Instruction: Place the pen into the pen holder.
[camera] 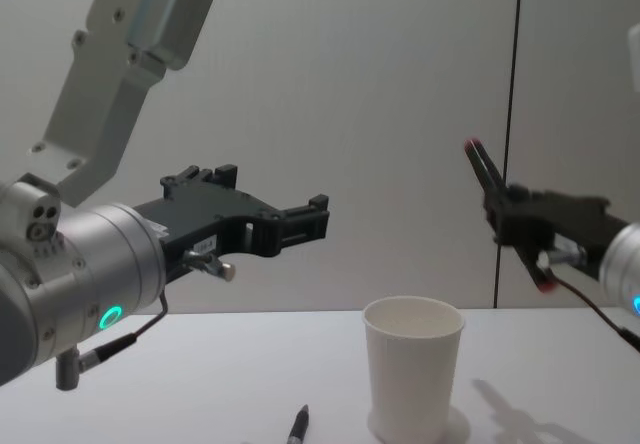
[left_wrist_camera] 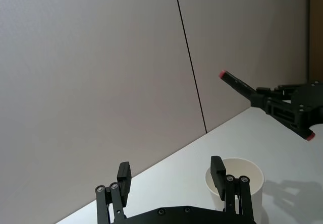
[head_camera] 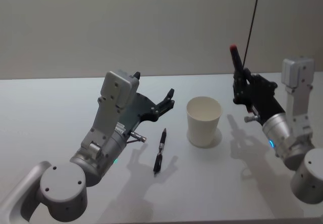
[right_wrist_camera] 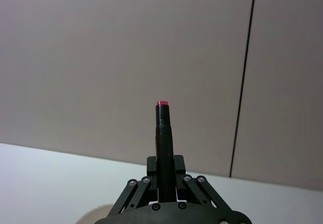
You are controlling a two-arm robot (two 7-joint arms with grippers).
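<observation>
Red-tipped pen (head_camera: 236,60) clamped, tip upward, in right gripper (head_camera: 241,80), raised beside pen holder (head_camera: 204,120); left gripper (head_camera: 154,85) open near black pen (head_camera: 160,151) on table (head_camera: 50,98).

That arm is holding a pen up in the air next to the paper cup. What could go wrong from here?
1. The right gripper, jaws shut on the red-tipped pen, holds it tilted and off to the side of the white cup. Lowered off-centre, the pen could strike the rim and tip the light cup.
2. The open left gripper hovers near the cup's other side, above a second pen lying flat. Both arms moving in could collide.
</observation>
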